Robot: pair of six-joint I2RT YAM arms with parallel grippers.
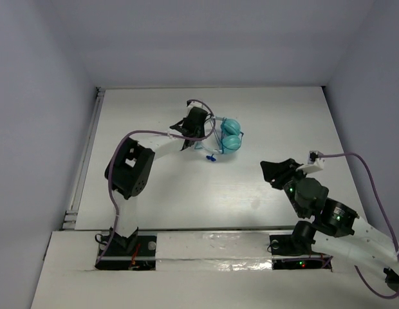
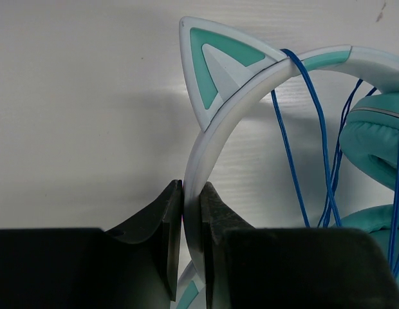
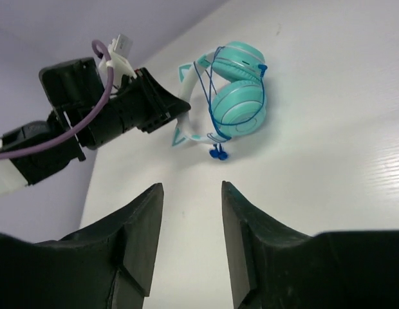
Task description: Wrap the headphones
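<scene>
The headphones [image 1: 230,136] lie at the table's middle back, with two teal ear cups [image 3: 239,96], a pale headband [image 2: 235,106] with cat ears and a thin blue cord [image 2: 296,164] looped around them. The blue plug [image 3: 217,153] hangs at the near side. My left gripper [image 2: 192,193] is shut on the headband, its jaws pinching the pale band between them. It also shows in the top view [image 1: 198,126], just left of the ear cups. My right gripper [image 3: 192,190] is open and empty, held well short of the headphones at the right [image 1: 277,168].
Thick purple cables run along both arms [image 1: 122,145]. White walls close the table at the back and sides. The raised white ledge [image 1: 206,241] runs along the near edge by the arm bases.
</scene>
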